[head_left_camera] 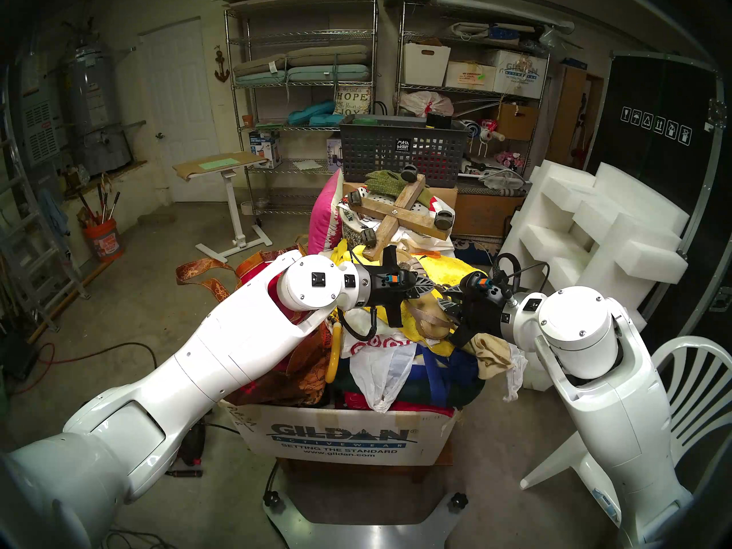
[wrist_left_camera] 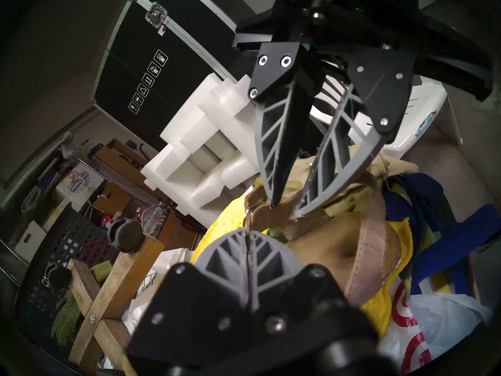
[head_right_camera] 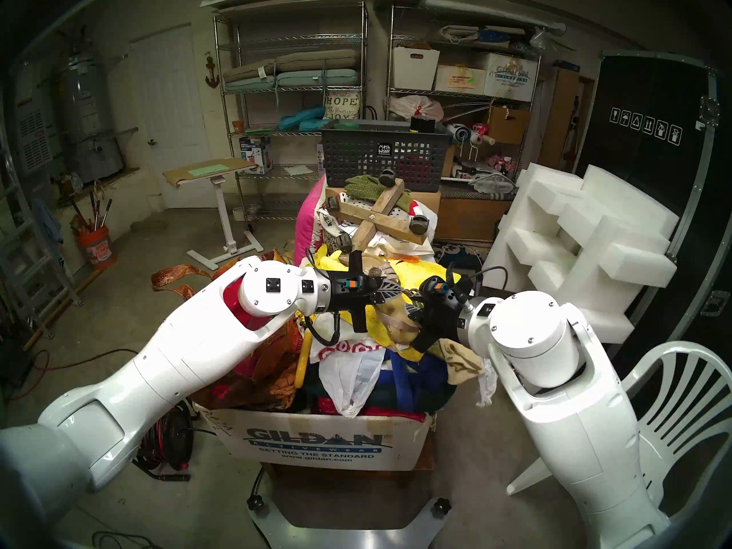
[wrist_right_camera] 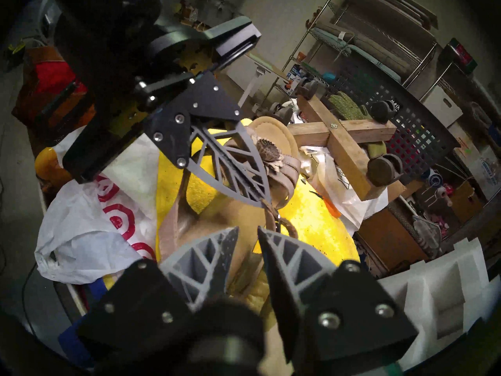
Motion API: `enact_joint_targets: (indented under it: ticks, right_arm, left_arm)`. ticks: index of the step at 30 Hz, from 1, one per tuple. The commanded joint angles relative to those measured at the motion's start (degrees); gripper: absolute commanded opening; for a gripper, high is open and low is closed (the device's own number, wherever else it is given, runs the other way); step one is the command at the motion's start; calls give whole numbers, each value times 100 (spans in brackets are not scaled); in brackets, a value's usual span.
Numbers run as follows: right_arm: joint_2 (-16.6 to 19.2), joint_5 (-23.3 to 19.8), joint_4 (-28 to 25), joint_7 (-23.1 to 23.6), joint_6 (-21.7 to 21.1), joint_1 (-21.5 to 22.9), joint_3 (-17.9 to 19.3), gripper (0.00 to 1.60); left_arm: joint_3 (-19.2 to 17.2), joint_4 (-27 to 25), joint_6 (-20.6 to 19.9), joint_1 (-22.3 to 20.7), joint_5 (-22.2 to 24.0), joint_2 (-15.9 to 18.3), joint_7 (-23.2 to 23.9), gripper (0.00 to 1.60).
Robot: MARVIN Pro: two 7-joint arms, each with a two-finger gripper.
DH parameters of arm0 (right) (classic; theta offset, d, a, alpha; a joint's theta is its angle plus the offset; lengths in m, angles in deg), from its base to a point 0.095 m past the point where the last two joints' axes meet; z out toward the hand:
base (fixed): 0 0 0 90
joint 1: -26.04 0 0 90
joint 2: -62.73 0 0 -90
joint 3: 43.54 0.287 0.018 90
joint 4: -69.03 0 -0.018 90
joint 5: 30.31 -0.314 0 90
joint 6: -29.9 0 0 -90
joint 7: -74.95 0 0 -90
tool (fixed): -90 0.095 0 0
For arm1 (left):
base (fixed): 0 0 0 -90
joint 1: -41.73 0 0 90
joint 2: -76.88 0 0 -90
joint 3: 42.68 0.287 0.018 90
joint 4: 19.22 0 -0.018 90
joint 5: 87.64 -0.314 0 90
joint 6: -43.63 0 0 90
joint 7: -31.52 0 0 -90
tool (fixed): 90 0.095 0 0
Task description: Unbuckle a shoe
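Note:
The tan strappy shoe (head_left_camera: pixel 429 316) (head_right_camera: pixel 398 316) lies on a yellow cloth (wrist_right_camera: pixel 311 226) atop a heap of bags, toe away from me. Its leather flower (wrist_right_camera: pixel 267 150) sits on the toe strap. My left gripper (head_left_camera: pixel 435 288) (wrist_left_camera: pixel 248 233) (wrist_right_camera: pixel 267 201) reaches in from the left and is shut on the thin ankle strap just above the small buckle (wrist_right_camera: pixel 277 218) (wrist_left_camera: pixel 247 212). My right gripper (head_left_camera: pixel 445 298) (wrist_left_camera: pixel 283 211) (wrist_right_camera: pixel 247 229) faces it from the right, its fingers a narrow gap apart over the insole (wrist_left_camera: pixel 325 248). The strap's loop hangs beside one right fingertip.
The heap fills a Gildan cardboard box (head_left_camera: pixel 340 437). A wooden cross with caster wheels (head_left_camera: pixel 400 215) lies just behind the shoe, with a dark mesh basket (head_left_camera: pixel 400 152) beyond. A red-and-white plastic bag (head_left_camera: pixel 376 342) lies in front. White foam blocks (head_left_camera: pixel 594 227) and a white chair (head_left_camera: pixel 693 397) stand at the right.

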Motion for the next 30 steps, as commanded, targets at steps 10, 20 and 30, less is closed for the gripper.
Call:
enact_joint_targets:
  ticks: [10,20,30]
  right_arm:
    - [-64,139,37,-113,-163,188,87,80]
    - [-90,142,71,-12,-148,219,-34,79]
    - [-129,201,135,-63,-221,219,-92,80]
  left_arm:
    - [-52,-91,34,-60,47,5,27,0]
    - [-61,-121,28,-43,53,26,22,0]
    - [-68,-137,30,-35,52,35,14,0]
